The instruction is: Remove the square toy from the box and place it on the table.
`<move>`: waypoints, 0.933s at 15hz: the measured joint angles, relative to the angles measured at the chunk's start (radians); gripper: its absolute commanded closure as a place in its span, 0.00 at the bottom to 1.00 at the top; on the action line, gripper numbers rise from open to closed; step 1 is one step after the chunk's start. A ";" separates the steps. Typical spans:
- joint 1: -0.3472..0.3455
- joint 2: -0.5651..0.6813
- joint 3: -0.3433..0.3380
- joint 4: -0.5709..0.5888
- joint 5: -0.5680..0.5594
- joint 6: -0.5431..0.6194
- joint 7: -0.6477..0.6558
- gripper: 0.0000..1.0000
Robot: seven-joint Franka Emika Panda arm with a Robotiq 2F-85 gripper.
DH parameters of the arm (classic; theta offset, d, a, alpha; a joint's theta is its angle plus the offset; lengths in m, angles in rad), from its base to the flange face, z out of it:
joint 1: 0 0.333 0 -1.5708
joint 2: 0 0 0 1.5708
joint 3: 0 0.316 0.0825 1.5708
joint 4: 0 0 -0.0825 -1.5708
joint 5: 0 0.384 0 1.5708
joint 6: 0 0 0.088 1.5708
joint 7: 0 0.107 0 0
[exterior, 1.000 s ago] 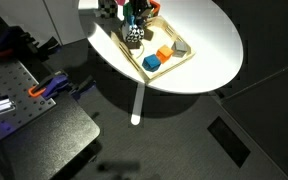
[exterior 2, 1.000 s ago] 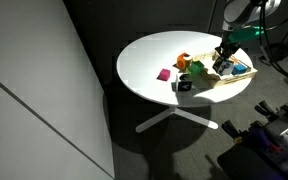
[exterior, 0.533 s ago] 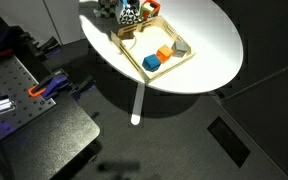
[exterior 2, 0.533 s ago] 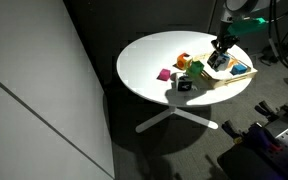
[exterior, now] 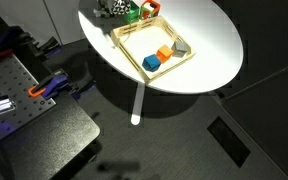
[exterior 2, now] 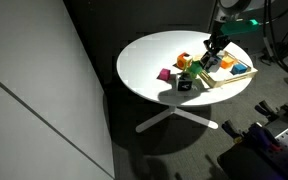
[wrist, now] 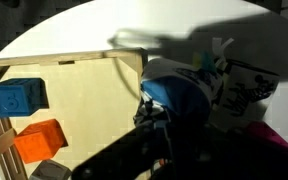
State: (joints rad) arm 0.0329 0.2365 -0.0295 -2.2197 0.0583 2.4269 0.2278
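My gripper [exterior: 121, 6] [exterior 2: 210, 57] is shut on the square toy [exterior: 118, 10] [exterior 2: 206, 64], a small black-and-white checkered cube. It holds the toy just past the end of the box [exterior: 134, 48] [exterior 2: 225, 83], well above the white table [exterior: 209, 35] [exterior 2: 149, 55]. In the wrist view the dark gripper [wrist: 164, 122] fills the middle and much of the toy [wrist: 148, 107] shows above it. The box [wrist: 84, 95] lies to its left and holds a blue cube [exterior: 151, 63] [wrist: 16, 97], an orange block [exterior: 164, 53] [wrist: 39, 140] and a grey block [exterior: 180, 47].
Beside the gripper, loose on the table, are a green block [exterior 2: 197, 70], a magenta block [exterior 2: 165, 74], a dark patterned cube [exterior 2: 183, 86] and a red-orange frame [exterior: 152, 8]. A dark perforated bench [exterior: 24, 110] stands beside the table.
My gripper lifted the checkered toy out of the box and carried it past the box's end, over the table near the loose blocks.
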 measured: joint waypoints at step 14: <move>-0.001 0.075 0.009 0.020 0.001 -0.003 0.001 0.00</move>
State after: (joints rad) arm 0.0321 0.3113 -0.0207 -2.1998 0.0592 2.4239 0.2288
